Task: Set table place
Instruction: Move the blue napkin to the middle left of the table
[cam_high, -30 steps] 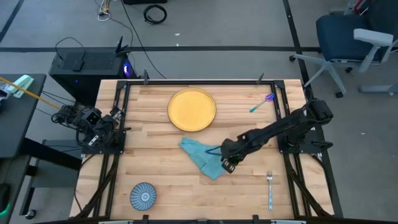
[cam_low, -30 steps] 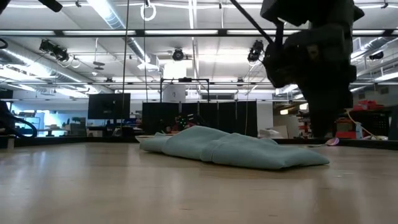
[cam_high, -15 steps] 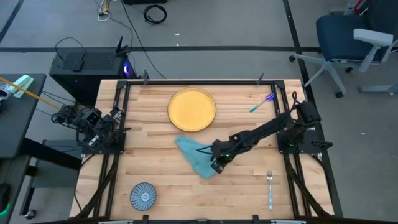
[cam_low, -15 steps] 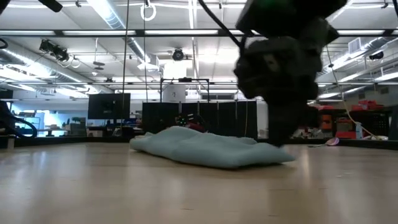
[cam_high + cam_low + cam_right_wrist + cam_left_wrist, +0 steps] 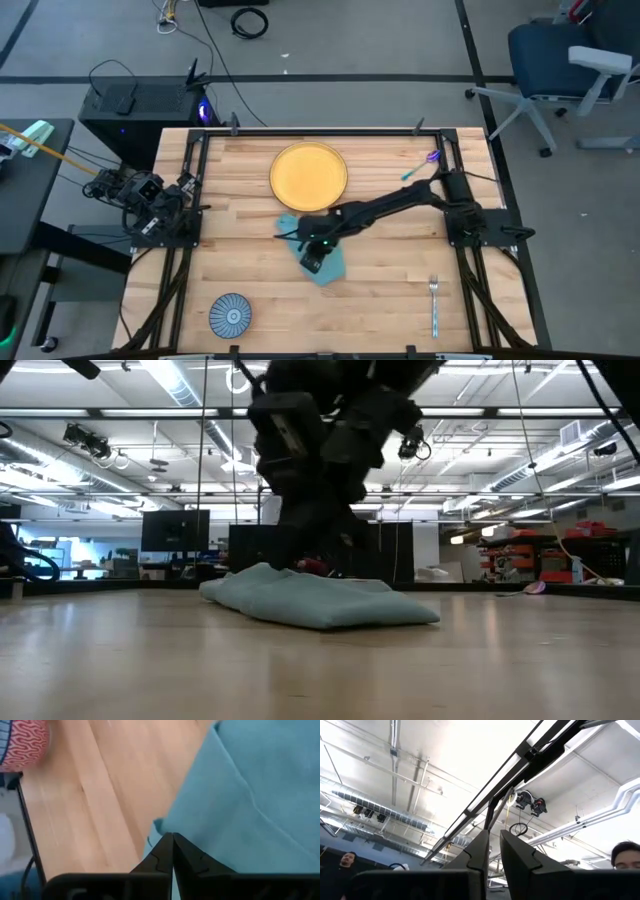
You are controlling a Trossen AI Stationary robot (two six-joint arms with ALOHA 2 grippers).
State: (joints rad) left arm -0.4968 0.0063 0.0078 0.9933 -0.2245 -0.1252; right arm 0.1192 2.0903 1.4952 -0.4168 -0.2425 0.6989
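since a second ago the right gripper point(image 5: 312, 262), fingers together, has dragged the teal napkin point(image 5: 325, 268) leftward across the table point(image 5: 400, 300). plate point(image 5: 309, 176), fork point(image 5: 434, 303), bowl point(image 5: 231, 315) remain scattered; left gripper point(image 5: 491, 851), slightly open, waits at the table's left edge.

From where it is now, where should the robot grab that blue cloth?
Probably the loose corner of the cloth lying on bare wood, just ahead of the shut right gripper. Come down from above with jaws opened across that edge; the rest lies flat, offering little to pinch.
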